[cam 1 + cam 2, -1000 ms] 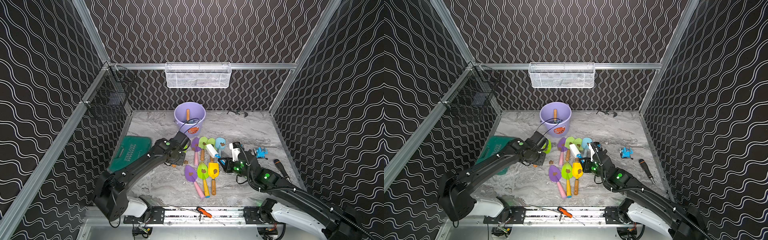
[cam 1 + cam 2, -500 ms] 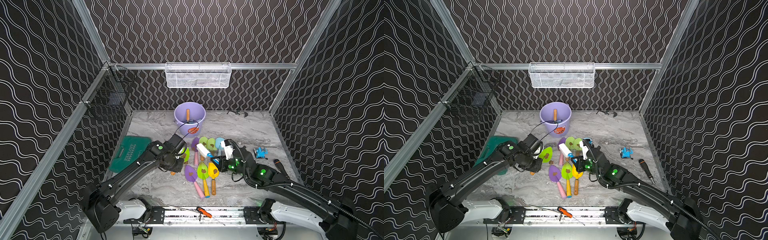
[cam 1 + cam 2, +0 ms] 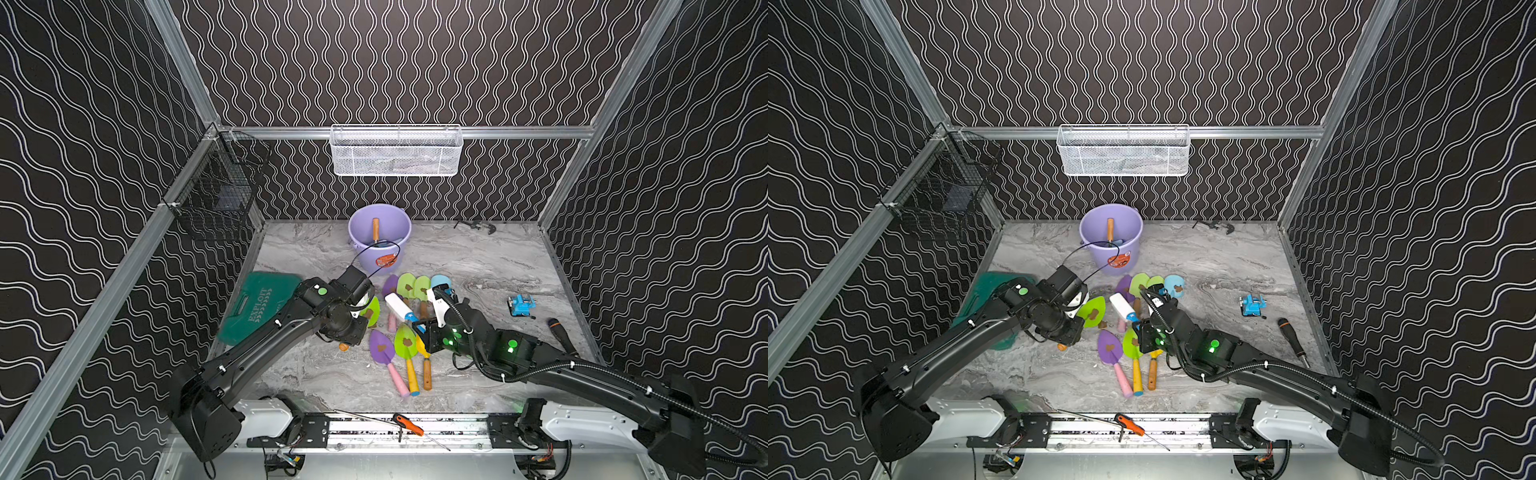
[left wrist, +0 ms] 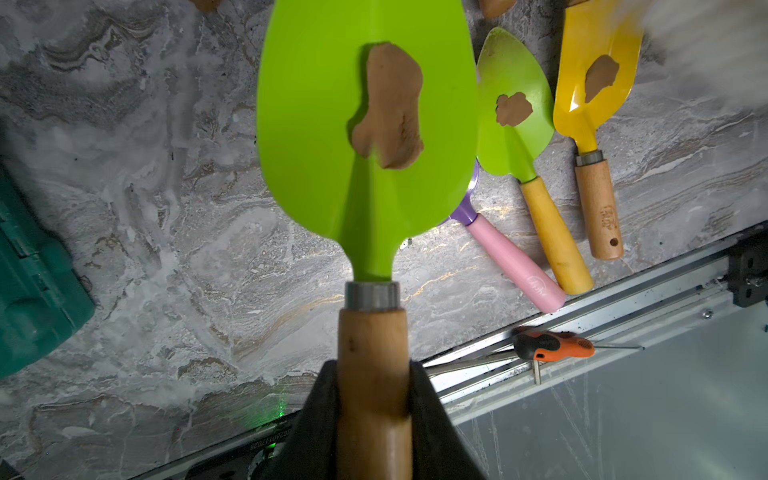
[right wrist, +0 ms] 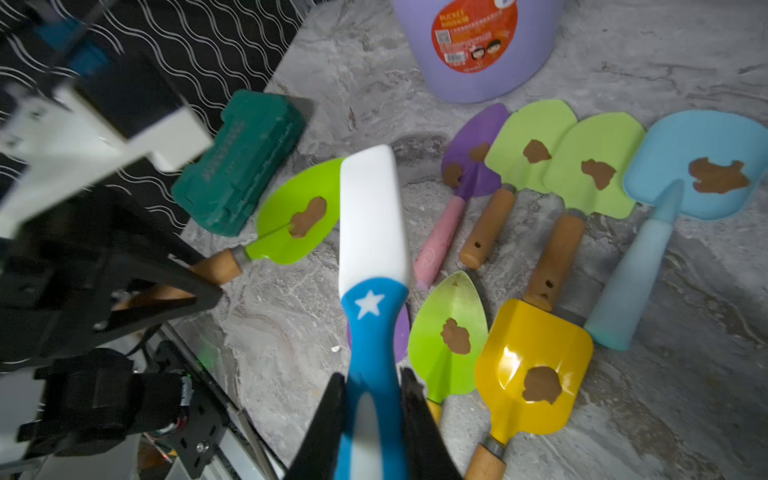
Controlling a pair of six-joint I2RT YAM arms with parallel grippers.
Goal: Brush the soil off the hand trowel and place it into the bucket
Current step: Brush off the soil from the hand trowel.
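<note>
Top views: even diffuse light, sharp, soft shadows on surface (image 3: pixel 478 257) | right wrist view: glare spot on yellow trowel (image 5: pixel 509 361), left arm (image 5: pixel 62 257) blurred | wrist-view edges bowed

The green case (image 3: pixel 259 305) is lying with EXPLOIT showing in pale letters across its lid, a row of small arrowheads beside the word. The orange sticker (image 5: pixel 473 33) on the lavender bucket (image 5: pixel 534 50) is showing BUCKET at its top, above a QR code and print too fine to read. A white star (image 5: pixel 369 304) is sitting on the blue handle of the brush (image 5: pixel 372 216). Stamps on a pink handle (image 4: pixel 515 262) and a wooden handle (image 4: pixel 598 208) are coming out too faint to read.
</note>
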